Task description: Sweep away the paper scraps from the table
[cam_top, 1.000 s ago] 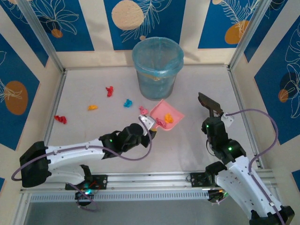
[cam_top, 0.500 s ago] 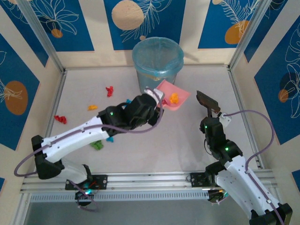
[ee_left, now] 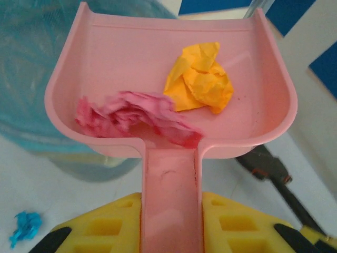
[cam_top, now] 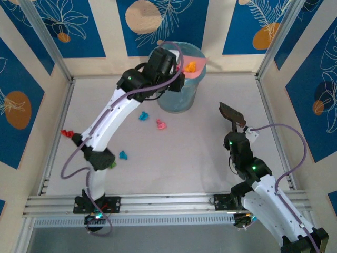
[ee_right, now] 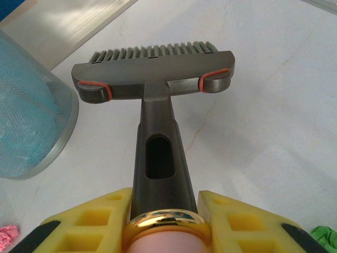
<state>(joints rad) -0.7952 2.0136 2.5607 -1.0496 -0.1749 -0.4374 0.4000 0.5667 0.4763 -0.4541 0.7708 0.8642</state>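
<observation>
My left gripper (cam_top: 176, 73) is raised at the back, shut on the handle of the pink dustpan (cam_top: 196, 70), which hangs over the rim of the blue mesh bin (cam_top: 178, 97). In the pan (ee_left: 126, 58) lie an orange wad (ee_left: 200, 79) and a pink wad (ee_left: 131, 113), two of the paper scraps. More scraps lie on the table (cam_top: 200, 158): red (cam_top: 67, 134), blue (cam_top: 142, 115), pink (cam_top: 161, 124), teal (cam_top: 123, 155). My right gripper (cam_top: 239, 138) is shut on the handle of a dark brush (ee_right: 155, 79), bristles pointing away, held above the table's right side.
The bin (ee_right: 26, 121) stands at the back middle, against the patterned wall. Aluminium rails (cam_top: 168, 203) edge the table. A green scrap (ee_right: 324, 236) and a pink one (ee_right: 6, 236) lie on the table near the right gripper.
The left arm has lifted the dustpan with its two wads off the table, up and back over the bin. The right arm with the brush has barely moved.
</observation>
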